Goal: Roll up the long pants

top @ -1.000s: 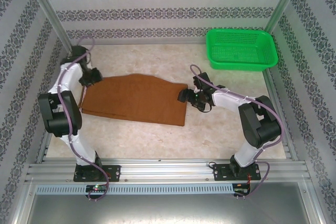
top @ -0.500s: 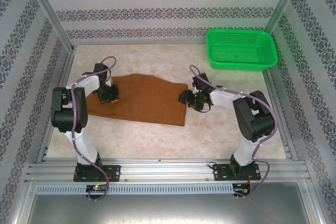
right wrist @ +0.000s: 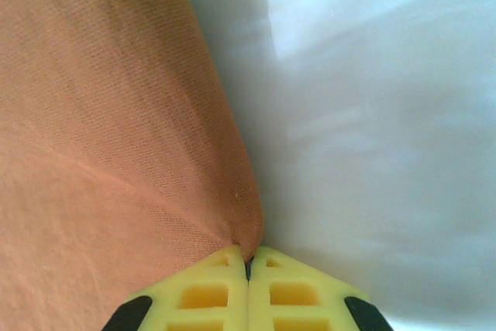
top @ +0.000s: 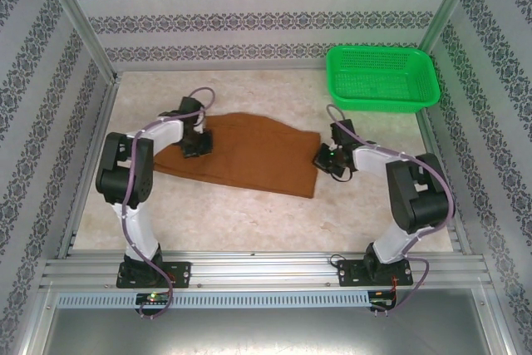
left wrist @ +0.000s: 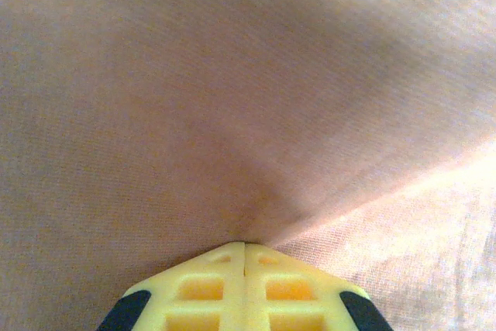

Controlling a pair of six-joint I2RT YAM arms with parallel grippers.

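The long pants (top: 253, 155) lie flat as a rust-brown sheet across the middle of the table. My left gripper (top: 197, 144) sits on their left end, and in the left wrist view its yellow fingers (left wrist: 245, 244) are pressed together with a fold of the brown cloth (left wrist: 232, 75) pinched at the tips. My right gripper (top: 326, 158) is at the pants' right edge. The right wrist view shows that gripper (right wrist: 249, 257) shut on the very edge of the cloth (right wrist: 101, 114), with pale tabletop (right wrist: 372, 114) beside it.
A green basket (top: 382, 78) stands at the back right corner. Patterned walls and metal posts enclose the table (top: 249, 214). Bare marble-look surface lies in front of the pants and behind them.
Both grippers have shut on the cloth. The left one swung right and down at the pants' left end. The whole garment and the right gripper shifted to the right.
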